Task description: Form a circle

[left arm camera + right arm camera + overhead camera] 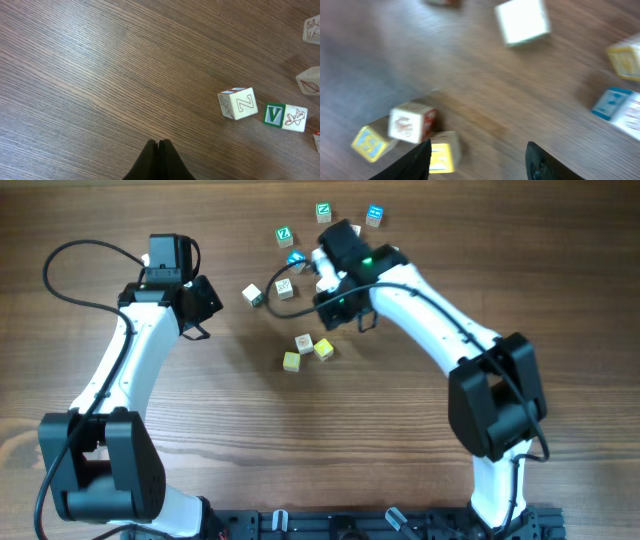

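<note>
Three letter blocks (304, 344) sit bunched mid-counter (420, 470), touching or nearly so: a loose clump, not a closed circle. At least six more blocks lie scattered beyond the trio, away from the arm bases. Just past the trio hangs the right tool (477, 160), released, jaws wide w/ nothing btwn them; its wrist view is blurred. Well off to the trio's side, the left tool (159, 150) is clenched on nothing, fingers pressed together over bare wood. Near it, a Z block (238, 103) & green V block (285, 116) lie just beside each other.
</note>
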